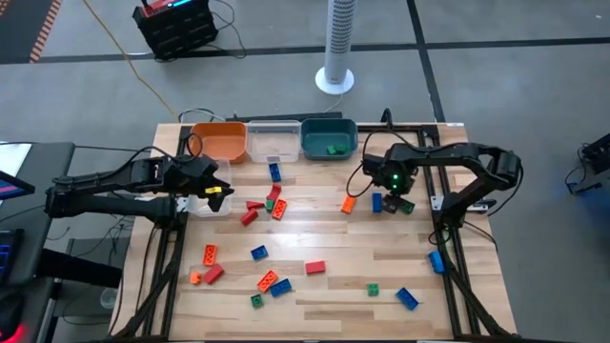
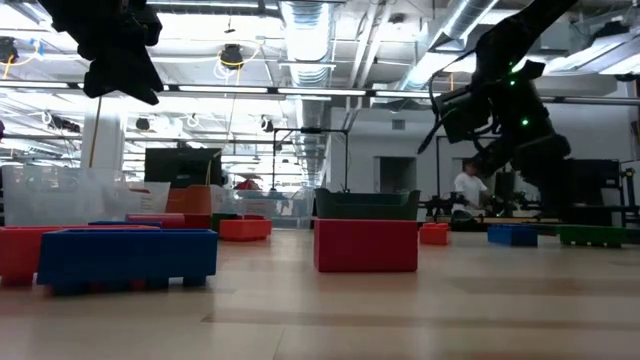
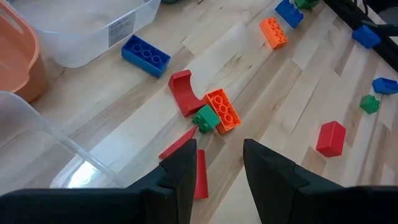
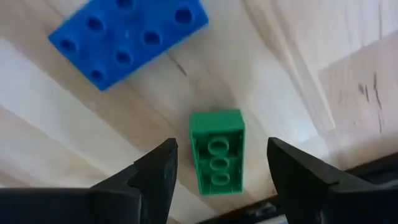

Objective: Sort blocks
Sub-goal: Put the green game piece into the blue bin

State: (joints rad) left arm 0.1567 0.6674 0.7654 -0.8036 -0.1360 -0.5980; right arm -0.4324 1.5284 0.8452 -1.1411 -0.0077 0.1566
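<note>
Three bins line the far edge of my table [image 1: 324, 286] in the high view: an orange bin [image 1: 220, 141], a clear bin [image 1: 273, 141] and a teal bin [image 1: 329, 137] that already holds a green piece. The blocks [image 1: 272, 282] lie scattered over the wood, with a red-and-orange cluster near the middle and a looser group toward the near edge. My left gripper [image 1: 215, 191] hangs over the table's left side, near the orange bin. My right gripper [image 1: 398, 198] reaches down at the right side, just beside a blue brick [image 1: 377, 201] and a green brick [image 1: 407, 206].

At table height, the low view shows what the overhead hides: my right gripper [image 2: 500, 150] hangs clear of the wood, and a person [image 2: 466, 190] sits in the room beyond. A red block [image 2: 366, 245] and a blue block [image 2: 128, 260] loom largest in front.

My left wrist view shows my fingers [image 3: 183, 177] apart and empty above the red pieces, with the orange-and-green pair [image 3: 217, 113] just past them.

My right wrist view alone settles the matter on that side: my fingers [image 4: 155, 171] stand wide apart, bracketing the green brick [image 4: 217, 151] without touching it. The blue brick [image 4: 129, 38] lies just beyond, and neither is gripped.
</note>
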